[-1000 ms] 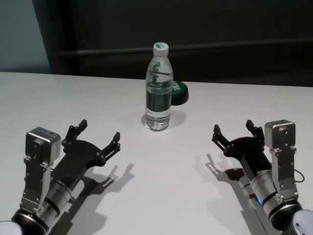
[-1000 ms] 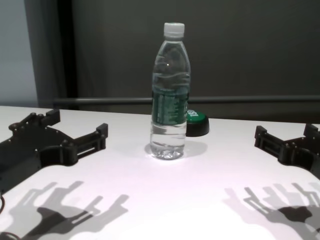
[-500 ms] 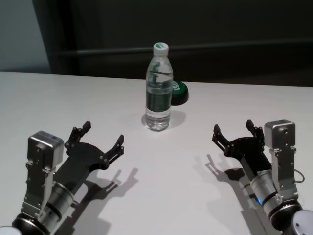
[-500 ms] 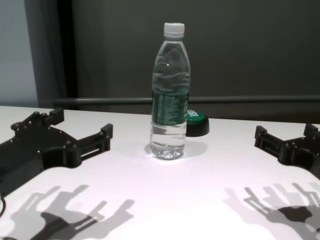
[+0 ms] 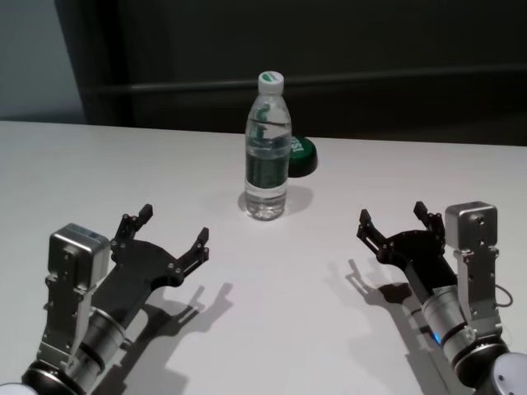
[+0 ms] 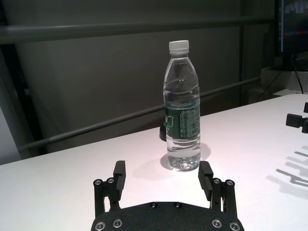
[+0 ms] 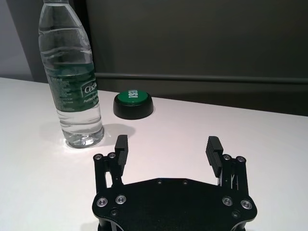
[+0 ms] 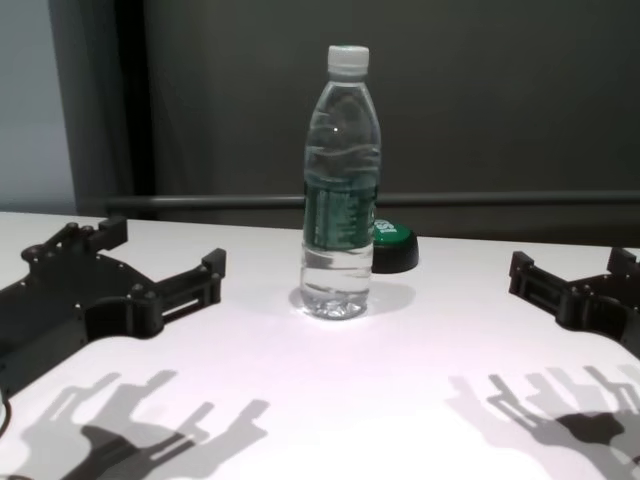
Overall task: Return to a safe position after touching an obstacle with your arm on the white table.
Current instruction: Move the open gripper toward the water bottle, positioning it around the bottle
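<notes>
The bottle was tall, clear, ribbed plastic with a white screw cap, a dark green label band around its middle and water filling most of it. It stood upright on the table, a broad, smooth, plain white top that ran out of every view. Just behind the bottle sat a puck, low, round and black with a flat green top; in the head view the bottle covered part of it, and its white lettering was too small to read.

The left gripper was a flat black plate studded with small screws, ending in two blocky fingers. Its jaws stood wide apart and held nothing, and the bottle stood ahead of them, a little toward the robot's right, well apart from both fingertips. In the left wrist view the bottle rose just beyond the opening between the fingers, nearer one of them.

The right gripper was of the same build, jaws likewise spread wide and empty. The bottle stood ahead of it and off to the robot's left, well apart. In the right wrist view the bottle's cap was cut off, and the puck lay ahead of the jaws.
</notes>
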